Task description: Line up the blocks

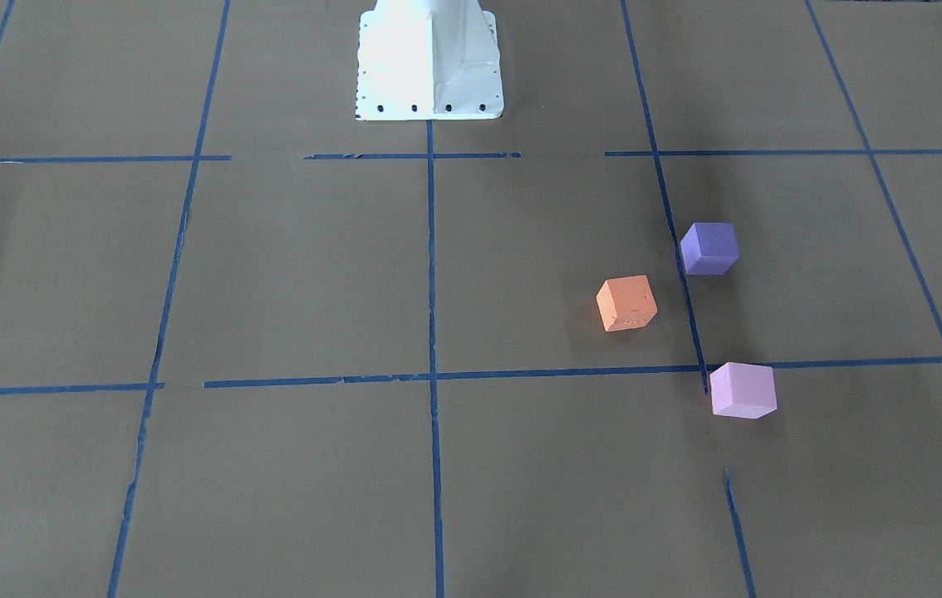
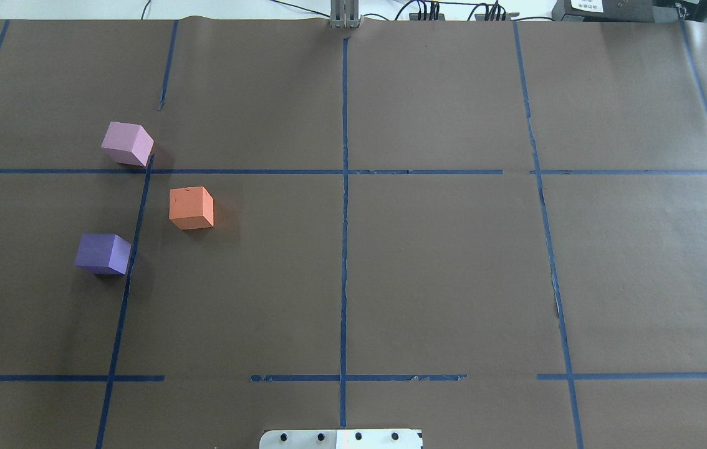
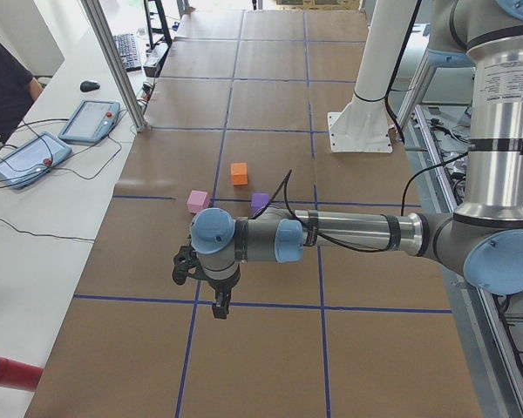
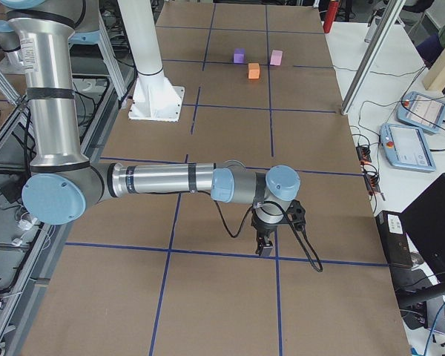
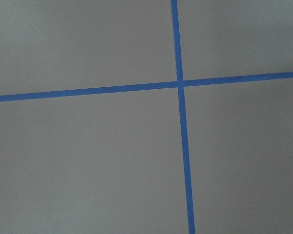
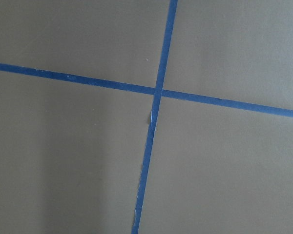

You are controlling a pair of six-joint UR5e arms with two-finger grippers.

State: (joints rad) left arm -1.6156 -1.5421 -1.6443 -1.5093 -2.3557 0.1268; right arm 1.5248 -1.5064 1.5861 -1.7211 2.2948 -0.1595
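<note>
**Three Blocks Sit Scattered on Desk**

Front view: one orange block, one purple block and one pink block lie apart on the desk. Left-side view: the left hand hangs well apart from them, its opening impossible to tell. Right-side view: the right hand, likewise.

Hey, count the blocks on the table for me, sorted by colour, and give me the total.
orange block: 1
dark purple block: 1
light pink block: 1
Total: 3
</note>
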